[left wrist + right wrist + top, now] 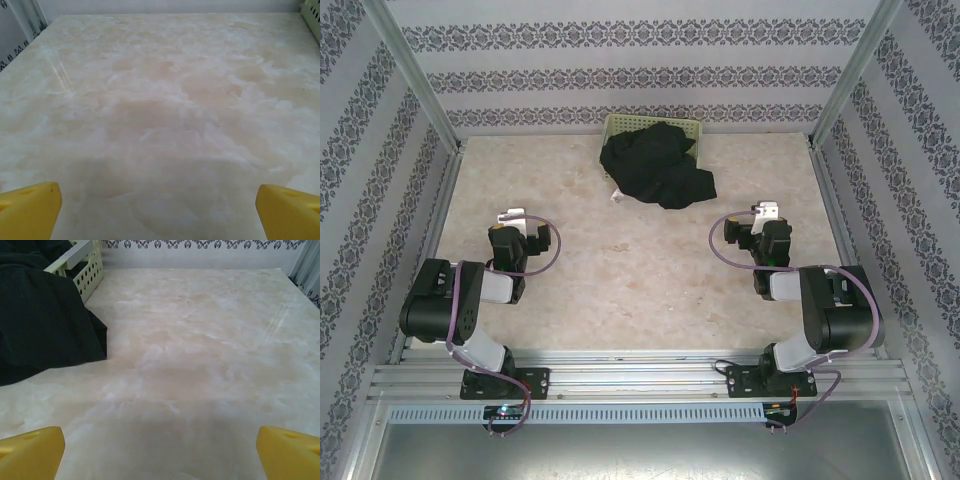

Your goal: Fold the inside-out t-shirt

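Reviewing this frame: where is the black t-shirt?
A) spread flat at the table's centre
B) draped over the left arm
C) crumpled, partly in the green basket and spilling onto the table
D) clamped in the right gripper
C: the t-shirt is bunched over the front rim of the basket, its lower part lying on the table.

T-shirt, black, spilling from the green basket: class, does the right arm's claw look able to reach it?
Probably yes: the right claw stands open, and bare table lies between it and the near edge of the t-shirt, though the arm's full stretch is unknown.
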